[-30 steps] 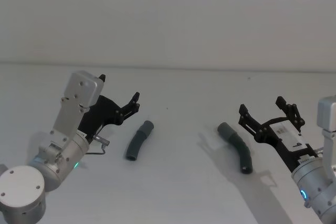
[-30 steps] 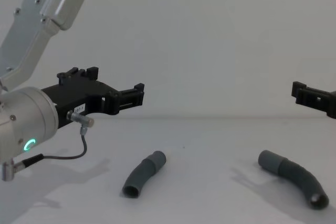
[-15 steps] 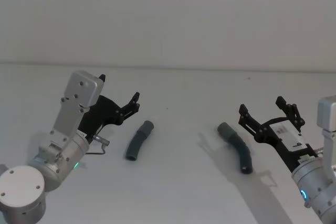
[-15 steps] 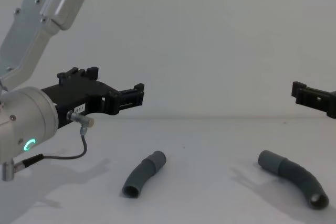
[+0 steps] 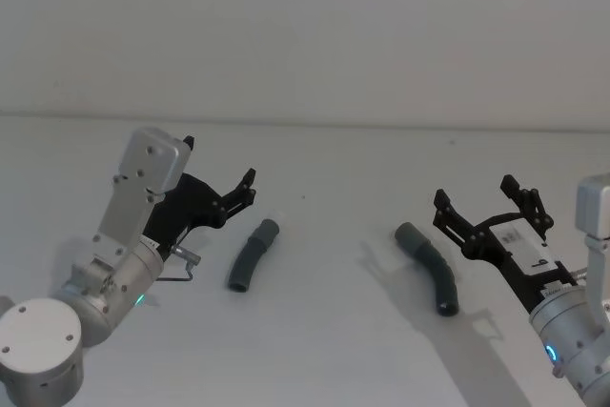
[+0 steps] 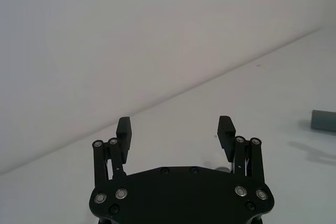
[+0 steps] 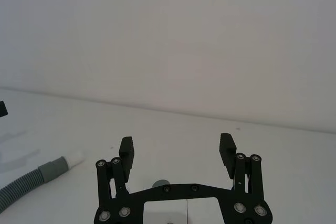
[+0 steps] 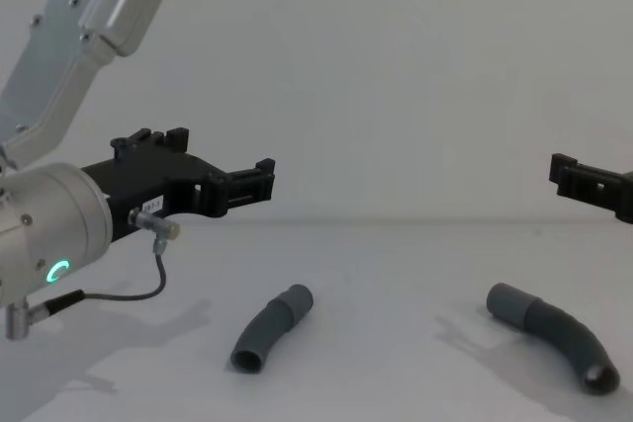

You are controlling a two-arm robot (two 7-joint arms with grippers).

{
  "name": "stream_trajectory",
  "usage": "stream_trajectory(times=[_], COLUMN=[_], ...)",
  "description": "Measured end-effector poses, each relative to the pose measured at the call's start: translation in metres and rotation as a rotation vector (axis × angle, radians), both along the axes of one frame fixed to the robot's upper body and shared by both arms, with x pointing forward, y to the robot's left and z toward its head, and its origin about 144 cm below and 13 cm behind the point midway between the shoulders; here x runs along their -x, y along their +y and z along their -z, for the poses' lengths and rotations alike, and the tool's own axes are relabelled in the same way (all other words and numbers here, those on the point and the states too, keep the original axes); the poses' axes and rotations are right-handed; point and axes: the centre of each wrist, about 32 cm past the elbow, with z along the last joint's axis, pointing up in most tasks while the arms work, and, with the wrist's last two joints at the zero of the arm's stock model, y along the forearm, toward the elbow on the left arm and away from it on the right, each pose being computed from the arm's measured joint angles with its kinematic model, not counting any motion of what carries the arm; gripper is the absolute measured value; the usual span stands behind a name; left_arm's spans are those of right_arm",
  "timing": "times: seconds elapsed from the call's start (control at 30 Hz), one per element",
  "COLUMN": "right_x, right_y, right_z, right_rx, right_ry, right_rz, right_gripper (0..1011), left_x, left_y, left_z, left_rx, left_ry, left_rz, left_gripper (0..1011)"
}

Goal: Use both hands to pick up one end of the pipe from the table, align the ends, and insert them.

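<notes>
Status: approach stage, nothing grasped yet. At lower left of the head view, the left gripper [image 5: 217,161] hangs above the table [image 5: 324,359], jaws spread wide and empty. At lower right, the right gripper [image 5: 474,191] is likewise released. The left piece [image 5: 249,256] lies left of centre and the right piece [image 5: 434,272] right of centre, well apart, with the cuffs [image 5: 269,229] at their far ends. Recommendation: each gripper should close across the ribbed body just behind its cuff, leaving the cuff exposed for alignment. A grip nearer the dark open end would likely weaken control.
</notes>
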Motion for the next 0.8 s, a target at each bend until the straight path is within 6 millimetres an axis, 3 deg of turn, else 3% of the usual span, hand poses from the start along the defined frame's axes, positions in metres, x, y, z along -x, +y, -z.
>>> stream_trajectory(times=[0.3, 0.8], right_x=[0.0, 0.0], right_y=[0.0, 0.0], right_z=[0.0, 0.0], right_rx=[0.0, 0.0], right_ry=[0.0, 0.0], right_rz=[0.0, 0.0], right_gripper=[1001, 1001], left_x=[-0.001, -0.007], left_y=[0.001, 0.018], left_z=[-0.009, -0.044], left_rx=[-0.004, -0.074], left_ry=[0.059, 0.26], left_rz=[0.036, 0.126], left_gripper=[1000, 1000])
